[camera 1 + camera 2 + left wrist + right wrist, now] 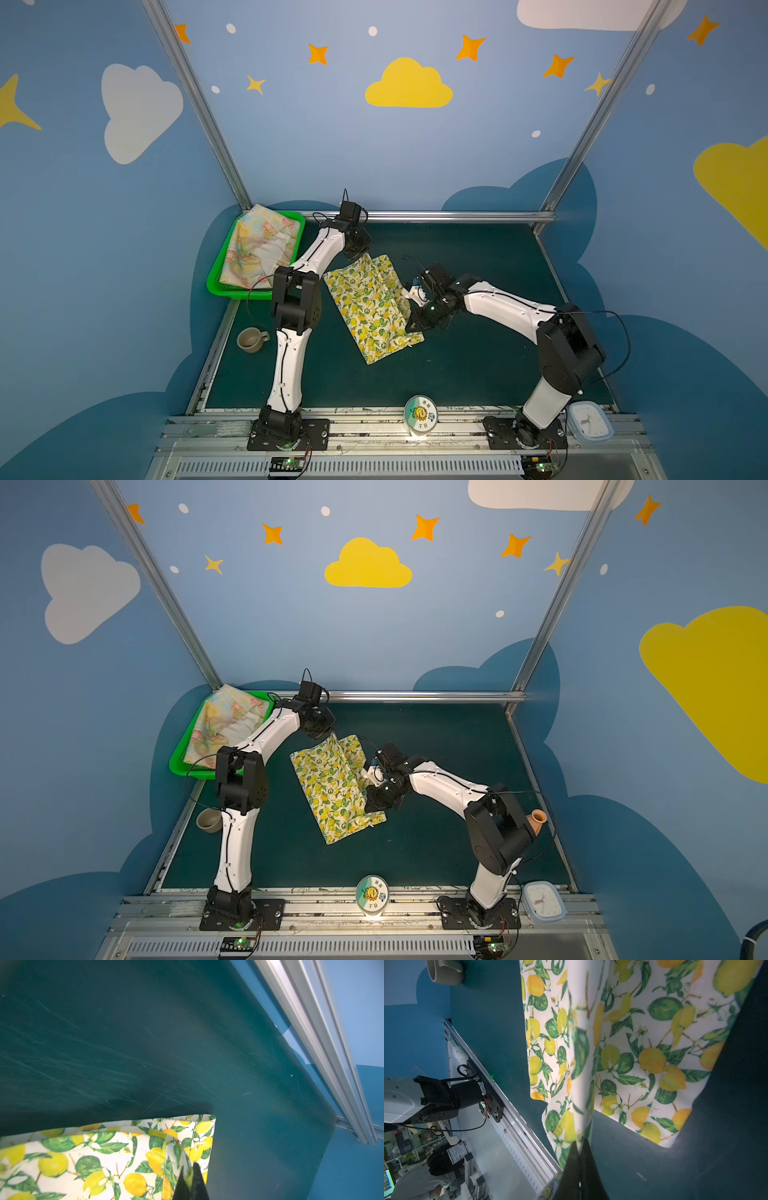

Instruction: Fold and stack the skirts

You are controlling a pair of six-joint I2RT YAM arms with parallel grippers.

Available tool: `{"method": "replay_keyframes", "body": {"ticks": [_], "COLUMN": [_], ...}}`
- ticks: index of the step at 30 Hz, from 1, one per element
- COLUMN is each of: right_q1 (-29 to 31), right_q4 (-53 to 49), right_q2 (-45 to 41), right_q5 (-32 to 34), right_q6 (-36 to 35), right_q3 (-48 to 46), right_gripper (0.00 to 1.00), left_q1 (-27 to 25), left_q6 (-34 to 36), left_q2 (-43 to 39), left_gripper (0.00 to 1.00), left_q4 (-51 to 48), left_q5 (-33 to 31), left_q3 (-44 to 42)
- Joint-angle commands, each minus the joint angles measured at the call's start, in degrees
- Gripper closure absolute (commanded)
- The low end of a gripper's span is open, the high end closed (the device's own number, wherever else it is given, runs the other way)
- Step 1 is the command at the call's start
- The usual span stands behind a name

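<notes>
lemon skirt (104, 1159) corner pinched between fingers (199, 1182), green mat (145, 1043)

Left pincer (189, 1171) and right pincer (580, 1144) both clamped tight.

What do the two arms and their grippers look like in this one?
Left arm and right arm: white shells, black joints, thin black cables, black base plates. Left gripper and right gripper: slim black tapered fingers.

Dark teal table (478, 365) under both black pincers, cream skirt (370, 307) with yellow lemons and green leaves at the tips of left gripper (189, 1169) and right gripper (580, 1145), pale yellow skirt (253, 249) with pastel pink flowers near left gripper, in bright green basket (232, 294)
</notes>
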Motion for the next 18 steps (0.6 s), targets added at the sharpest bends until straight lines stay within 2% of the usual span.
{"method": "replay_keyframes", "body": {"ticks": [1, 13, 18], "right_q1": [-0.3, -2.3, -3.0], "right_q4": [-4.6, -4.0, -3.7], "right_q2": [0.0, -0.1, 0.7], "right_q5": [-2.5, -3.9, -4.6], "right_q6": [-0.2, -0.3, -0.5], "right_q3": [-1.8, -3.4, -3.6], "right_gripper": [1.00, 1.00, 1.00], "left_q1": [0.2, -1.3, -1.5], "left_q6": [0.3, -0.6, -1.0], "left_q2": [1.2, 7.9, 9.3], "left_gripper": [0.96, 0.96, 0.96], "left_q4": [2.3, -1.4, -1.4], "left_q5": [-2.9, -2.6, -2.8], "left_q3": [3.5, 13.0, 13.9]}}
